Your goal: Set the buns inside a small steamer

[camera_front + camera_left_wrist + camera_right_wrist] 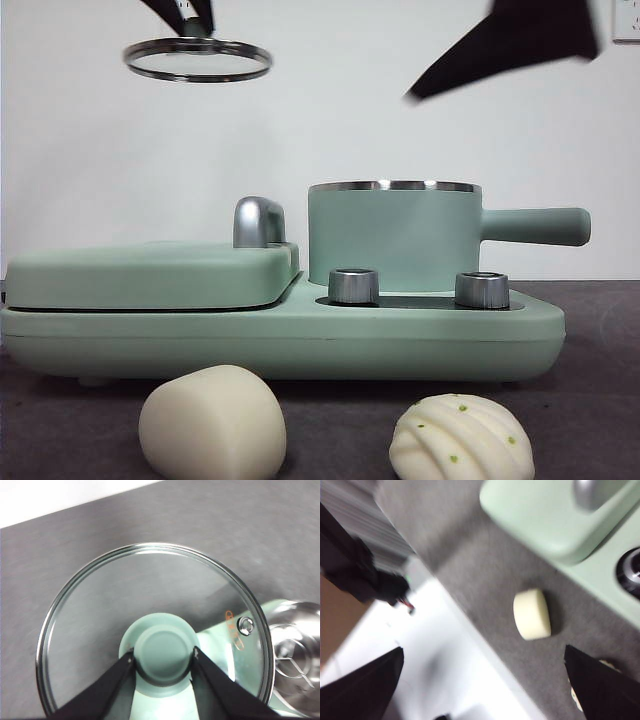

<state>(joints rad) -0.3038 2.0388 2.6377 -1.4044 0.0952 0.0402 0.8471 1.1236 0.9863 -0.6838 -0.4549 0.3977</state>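
A mint-green cooking appliance [280,340] sits on a dark grey table [600,420]. On its right half stands the small steamer [392,235], a mint-green pot with a steel rim and a long straight handle pointing right; it is uncovered. On the left half lies a closed flat griddle [150,275] with a chrome handle [258,222]. Two steel knobs [353,286] sit in front of the pot.

The left gripper [164,655] hangs high above the griddle side, its jaws clamped on the green knob of the glass lid [150,595], which it holds level in the air.

The right gripper [485,680] is raised above the table's near edge, jaws spread wide and holding nothing.

Both buns rest on the table in front of the appliance, apart from each other: the smooth bun [212,422] to the left, the ridged bun [461,438] with green specks to the right.
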